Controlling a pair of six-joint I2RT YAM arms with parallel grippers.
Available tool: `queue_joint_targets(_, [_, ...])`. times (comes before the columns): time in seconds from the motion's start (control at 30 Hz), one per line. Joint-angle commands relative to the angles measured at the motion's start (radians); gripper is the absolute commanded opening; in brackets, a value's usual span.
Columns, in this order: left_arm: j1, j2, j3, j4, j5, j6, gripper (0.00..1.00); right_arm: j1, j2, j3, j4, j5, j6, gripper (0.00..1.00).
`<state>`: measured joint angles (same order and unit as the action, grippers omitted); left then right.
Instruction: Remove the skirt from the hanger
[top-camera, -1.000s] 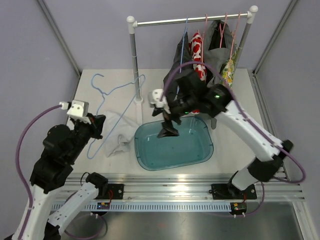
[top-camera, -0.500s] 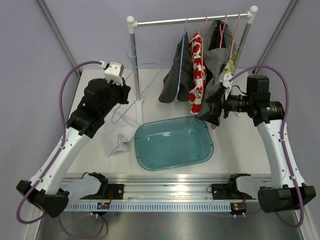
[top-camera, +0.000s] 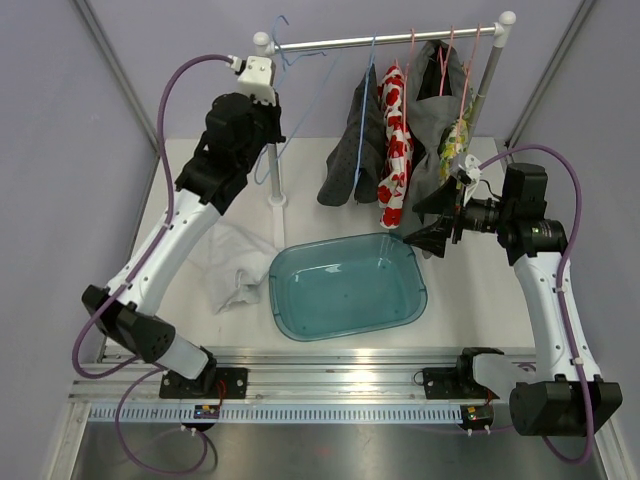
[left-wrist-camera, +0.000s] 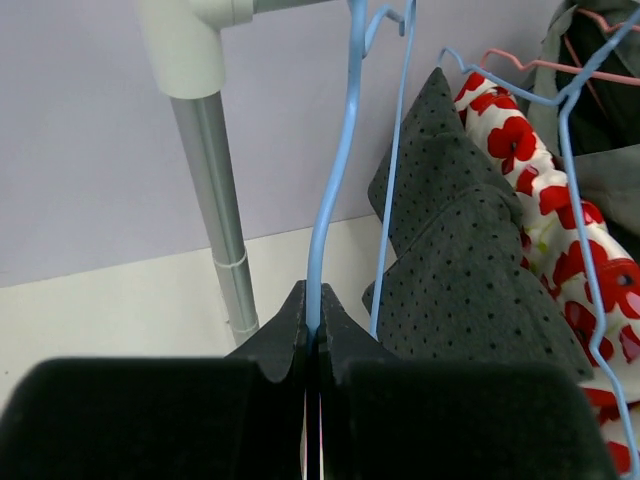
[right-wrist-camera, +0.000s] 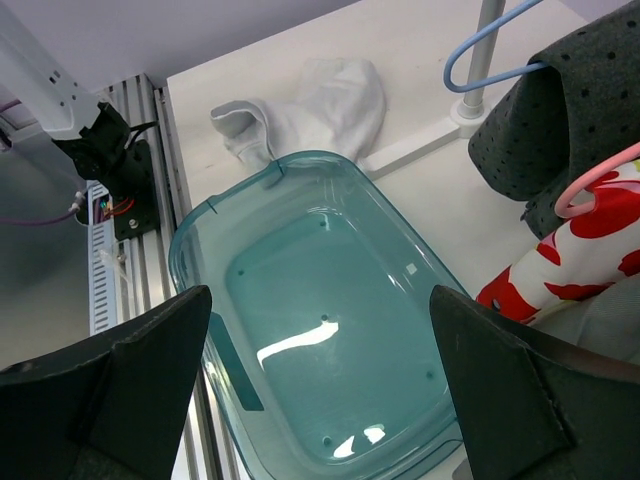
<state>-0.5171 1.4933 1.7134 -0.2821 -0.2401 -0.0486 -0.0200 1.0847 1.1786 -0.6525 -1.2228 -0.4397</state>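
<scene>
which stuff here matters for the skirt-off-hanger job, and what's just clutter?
Job:
- blue hanger, pinched in the left gripper
- white garment on the table, probably the skirt
- right gripper, open

Lying about:
- teal bin
- rack
- dotted grey garment
- floral garment

Rack post (left-wrist-camera: 207, 180) beside left pincer (left-wrist-camera: 312, 300), garments (top-camera: 350, 150) crowding rail's (top-camera: 330, 41) right half, tub (top-camera: 345, 290) open from above

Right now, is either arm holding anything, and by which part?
Left fingers pinch the bare blue hanger by a stretch of its wire frame. Right fingers are open, holding nothing.
</scene>
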Motion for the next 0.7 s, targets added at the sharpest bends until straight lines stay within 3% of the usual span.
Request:
queue_joint_targets(0.0, [-0.001,0.062,0.090,0.014,-0.059,0.019,0.00,-0.003,-0.017,-0.017,0.088,-0.066,0.055,0.99])
queue_joint_targets(0.2, [0.000,0.162,0.161,-0.037,-0.070,0.020,0.00,-0.003,-0.025,-0.023,0.097,-0.076,0.058,0.99])
queue_joint_targets(0.47, [0.017,0.153,0.109,-0.045,-0.047,-0.011,0.03,-0.003,-0.025,-0.027,0.094,-0.072,0.049,0.99])
queue_joint_targets(0.53, [0.020,0.131,0.086,-0.043,-0.024,-0.022,0.16,-0.003,-0.023,-0.027,0.091,-0.072,0.045,0.99])
queue_joint_targets(0.6, [0.029,0.101,0.062,-0.045,0.010,-0.037,0.36,-0.005,-0.023,-0.027,0.082,-0.067,0.036,0.99])
queue_joint_targets(0.63, [0.034,0.085,0.055,-0.043,0.043,-0.059,0.59,-0.005,-0.023,-0.025,0.079,-0.066,0.033,0.99])
queue_joint_targets(0.67, [0.035,0.067,0.049,-0.048,0.059,-0.068,0.68,-0.005,-0.023,-0.023,0.077,-0.058,0.021,0.99])
